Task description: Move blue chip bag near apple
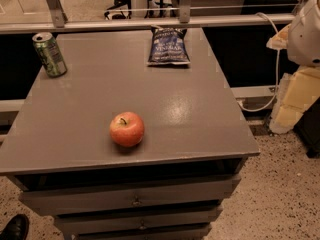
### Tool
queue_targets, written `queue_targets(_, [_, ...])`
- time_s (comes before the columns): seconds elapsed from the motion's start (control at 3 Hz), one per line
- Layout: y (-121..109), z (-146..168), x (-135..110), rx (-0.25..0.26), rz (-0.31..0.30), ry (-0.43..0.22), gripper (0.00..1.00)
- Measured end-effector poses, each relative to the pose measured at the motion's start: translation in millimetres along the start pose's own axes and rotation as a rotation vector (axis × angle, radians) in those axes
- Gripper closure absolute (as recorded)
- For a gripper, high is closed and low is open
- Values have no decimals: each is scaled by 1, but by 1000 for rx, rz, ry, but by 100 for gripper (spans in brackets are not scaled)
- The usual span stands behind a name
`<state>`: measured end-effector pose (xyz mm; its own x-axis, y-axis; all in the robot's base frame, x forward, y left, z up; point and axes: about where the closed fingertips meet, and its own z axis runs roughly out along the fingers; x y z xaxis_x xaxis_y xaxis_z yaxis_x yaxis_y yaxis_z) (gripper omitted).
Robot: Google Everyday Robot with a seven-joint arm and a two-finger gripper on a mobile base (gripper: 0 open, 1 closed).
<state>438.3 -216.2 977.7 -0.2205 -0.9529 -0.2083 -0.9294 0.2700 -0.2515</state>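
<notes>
Nothing's been done yet, tbh: the blue chip bag [169, 46] is parked top centre on the grey table [210, 119], well apart from the apple [127, 129] lower down. The gripper is caught in frame, and it's fully open; it's seen below a white robot part [307, 29] upper right.

Office-type robot lab, grey drawer-unit worktop [210, 129], speckled hard floor [280, 199], office chair bases [117, 6] behind a railed partition [125, 24], white robot arm [307, 29] at right edge, tool in frame.
</notes>
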Motion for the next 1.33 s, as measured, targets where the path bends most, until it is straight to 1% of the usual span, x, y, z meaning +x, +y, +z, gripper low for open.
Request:
queue_targets(0.33, [0, 0, 0, 0, 0, 0, 0])
queue_targets(0.67, [-38, 13, -17, 33, 26, -97, 0])
queue_targets(1.0, [-78, 27, -40, 60, 46, -210, 0])
queue_targets(1.33, [-118, 51, -83, 77, 77, -360, 0])
